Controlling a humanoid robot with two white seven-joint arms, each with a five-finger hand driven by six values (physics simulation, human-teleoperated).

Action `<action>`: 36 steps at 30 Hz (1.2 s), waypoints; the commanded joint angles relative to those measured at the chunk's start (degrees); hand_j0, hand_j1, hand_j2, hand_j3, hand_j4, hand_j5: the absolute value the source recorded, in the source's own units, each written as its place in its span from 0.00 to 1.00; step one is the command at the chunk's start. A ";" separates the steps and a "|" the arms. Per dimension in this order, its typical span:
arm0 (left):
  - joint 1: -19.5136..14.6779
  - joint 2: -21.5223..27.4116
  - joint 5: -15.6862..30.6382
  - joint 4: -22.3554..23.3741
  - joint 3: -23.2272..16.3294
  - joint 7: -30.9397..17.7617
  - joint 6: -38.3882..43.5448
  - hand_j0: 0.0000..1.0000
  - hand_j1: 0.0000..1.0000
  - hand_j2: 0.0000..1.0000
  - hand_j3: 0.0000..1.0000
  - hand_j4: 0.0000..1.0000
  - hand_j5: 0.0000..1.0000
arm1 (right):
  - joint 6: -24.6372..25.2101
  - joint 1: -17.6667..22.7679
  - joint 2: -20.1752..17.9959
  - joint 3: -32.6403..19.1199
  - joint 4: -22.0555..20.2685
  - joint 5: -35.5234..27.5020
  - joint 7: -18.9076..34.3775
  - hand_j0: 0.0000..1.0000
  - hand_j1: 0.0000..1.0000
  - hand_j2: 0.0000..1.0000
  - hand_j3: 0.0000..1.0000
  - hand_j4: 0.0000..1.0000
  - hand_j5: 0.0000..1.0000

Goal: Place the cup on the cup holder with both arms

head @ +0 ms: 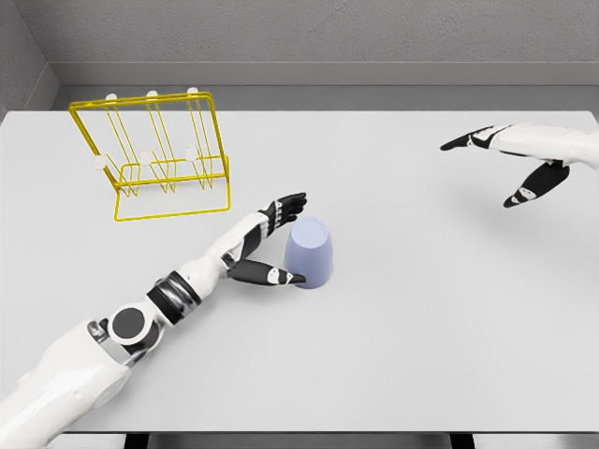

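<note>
Toward the far left of the pale grey tabletop (421, 355) stands a yellow wire cup holder (154, 154) with white-tipped pegs. Just right of it, near the table's middle, the left hand (271, 245) spreads open around a smooth lavender cup (310, 253) standing upside down, thumb at its rim, not gripping. At far right, the right hand (510, 164) hovers open, well apart. No writing shows anywhere.
</note>
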 commanded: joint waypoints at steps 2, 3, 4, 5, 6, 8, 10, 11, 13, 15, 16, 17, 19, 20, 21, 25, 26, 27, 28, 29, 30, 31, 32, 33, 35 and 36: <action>0.00 -0.76 -1.36 0.02 0.08 0.06 0.00 1.00 1.00 1.00 1.00 1.00 1.00 | 0.13 0.00 0.02 -0.04 -0.01 -0.39 -0.05 1.00 1.00 1.00 1.00 1.00 1.00; 0.00 -0.85 -1.36 0.02 0.08 -0.03 0.00 1.00 1.00 1.00 1.00 1.00 1.00 | 0.13 0.00 0.02 -0.04 -0.01 -0.39 -0.05 1.00 1.00 1.00 1.00 1.00 1.00; 0.00 -0.94 -1.36 0.02 0.08 -0.03 0.00 1.00 1.00 1.00 1.00 1.00 1.00 | 0.13 0.00 0.11 -0.04 -0.01 -0.39 -0.05 1.00 1.00 1.00 1.00 1.00 1.00; 0.00 -0.94 -1.36 0.02 0.08 0.06 0.00 1.00 1.00 1.00 1.00 1.00 1.00 | 0.13 0.00 0.11 -0.04 -0.01 -0.39 -0.05 1.00 1.00 1.00 1.00 1.00 1.00; 0.00 -0.94 -1.36 0.02 0.08 0.06 0.00 1.00 1.00 1.00 1.00 1.00 1.00 | 0.13 0.09 0.11 -0.04 -0.01 -0.39 -0.05 1.00 1.00 1.00 1.00 1.00 1.00; 0.09 -0.94 -1.36 0.02 0.08 0.06 0.00 1.00 1.00 1.00 1.00 1.00 1.00 | 0.13 0.09 0.29 -0.04 0.07 -0.39 -0.05 1.00 1.00 1.00 1.00 1.00 1.00; 0.09 -0.94 -1.36 0.02 0.08 -0.03 0.00 1.00 1.00 1.00 1.00 1.00 1.00 | 0.13 0.00 0.20 -0.04 0.07 -0.39 -0.05 1.00 1.00 1.00 1.00 1.00 1.00; 0.00 -0.94 -1.36 0.02 0.08 -0.03 0.00 1.00 1.00 1.00 1.00 1.00 1.00 | 0.13 0.00 0.20 -0.04 0.07 -0.39 0.04 1.00 1.00 1.00 1.00 1.00 1.00; 0.00 -1.02 -1.36 0.11 0.08 0.06 0.00 1.00 1.00 1.00 1.00 1.00 1.00 | 0.13 0.00 0.20 -0.04 0.07 -0.39 -0.05 1.00 1.00 1.00 1.00 1.00 1.00; 0.00 -1.46 -1.44 0.11 -0.01 0.06 0.00 1.00 1.00 1.00 1.00 1.00 1.00 | 0.13 0.09 0.29 -0.04 0.07 -0.39 0.04 1.00 1.00 1.00 1.00 1.00 1.00; 0.00 -1.46 -1.44 0.11 -0.01 0.06 0.00 1.00 1.00 1.00 1.00 1.00 1.00 | 0.13 0.00 0.20 -0.04 0.07 -0.39 0.04 1.00 1.00 1.00 1.00 1.00 1.00; 0.00 -1.55 -1.44 0.38 -0.09 0.06 0.00 1.00 1.00 1.00 1.00 1.00 1.00 | 0.13 0.00 0.29 -0.04 0.07 -0.39 -0.05 1.00 1.00 1.00 1.00 1.00 1.00; 0.09 -1.99 -1.44 0.46 -0.09 0.06 0.00 1.00 1.00 1.00 1.00 1.00 1.00 | 0.13 0.00 0.29 -0.04 0.07 -0.39 0.04 1.00 1.00 1.00 1.00 1.00 1.00; 0.00 -2.34 -1.44 0.90 -0.09 0.06 0.00 1.00 1.00 1.00 1.00 1.00 1.00 | 0.13 0.00 0.29 -0.04 0.07 -0.39 -0.05 1.00 1.00 1.00 1.00 1.00 1.00; 0.09 -2.69 -1.53 1.08 -0.09 0.06 0.00 1.00 1.00 1.00 1.00 1.00 1.00 | 0.13 0.00 0.29 -0.04 0.07 -0.39 -0.05 1.00 1.00 1.00 1.00 1.00 1.00; 0.00 -3.13 -2.32 1.17 -0.09 0.06 0.00 1.00 1.00 1.00 1.00 1.00 1.00 | 0.13 0.00 0.29 -0.04 0.07 -0.39 -0.05 1.00 1.00 1.00 1.00 1.00 1.00; 0.00 -3.13 -2.32 1.17 -0.09 0.06 0.00 1.00 1.00 1.00 1.00 1.00 1.00 | 0.13 0.00 0.29 -0.12 0.07 -0.39 -0.05 1.00 1.00 1.00 1.00 1.00 1.00; 0.00 -3.13 -2.32 1.17 -0.09 0.06 0.00 1.00 1.00 1.00 1.00 1.00 1.00 | 0.13 0.00 0.29 -0.12 0.07 -0.39 -0.05 1.00 1.00 1.00 1.00 1.00 1.00; 0.00 -3.40 -2.32 1.17 -0.09 0.06 0.00 1.00 1.00 1.00 1.00 1.00 1.00 | 0.13 0.00 0.29 -0.04 0.07 -0.39 -0.05 1.00 1.00 1.00 1.00 1.00 1.00; 0.00 -3.57 -2.50 1.17 -0.09 0.06 0.00 1.00 1.00 1.00 1.00 1.00 1.00 | 0.13 0.00 0.20 -0.04 0.07 -0.39 -0.05 1.00 1.00 1.00 1.00 1.00 1.00; 0.00 -3.57 -2.59 1.17 -0.09 0.06 0.00 1.00 1.00 1.00 1.00 1.00 1.00 | 0.13 0.00 0.11 -0.04 0.07 -0.39 -0.05 1.00 1.00 1.00 1.00 1.00 1.00; 0.00 -3.57 -2.59 1.17 -0.09 0.06 0.00 1.00 1.00 1.00 1.00 1.00 1.00 | 0.13 0.00 0.11 -0.04 0.07 -0.39 -0.05 1.00 1.00 1.00 1.00 1.00 1.00; 0.00 -3.57 -2.59 1.17 -0.09 0.06 0.00 1.00 1.00 1.00 1.00 1.00 1.00 | 0.13 0.00 0.11 -0.04 0.07 -0.39 -0.05 1.00 1.00 1.00 1.00 1.00 1.00; 0.00 -3.57 -2.59 1.17 -0.09 0.06 0.00 1.00 1.00 1.00 1.00 1.00 1.00 | 0.13 0.00 0.02 -0.04 0.07 -0.39 -0.05 1.00 1.00 1.00 1.00 1.00 1.00; 0.00 -3.57 -2.59 1.08 -0.09 0.06 0.00 1.00 1.00 1.00 1.00 1.00 1.00 | 0.13 0.00 -0.07 -0.04 0.07 -0.39 -0.22 1.00 1.00 1.00 1.00 1.00 1.00; 0.00 -3.57 -2.59 1.08 -0.09 0.06 0.00 1.00 1.00 1.00 1.00 1.00 1.00 | 0.13 0.00 -0.07 -0.04 0.07 -0.39 -0.22 1.00 1.00 1.00 1.00 1.00 1.00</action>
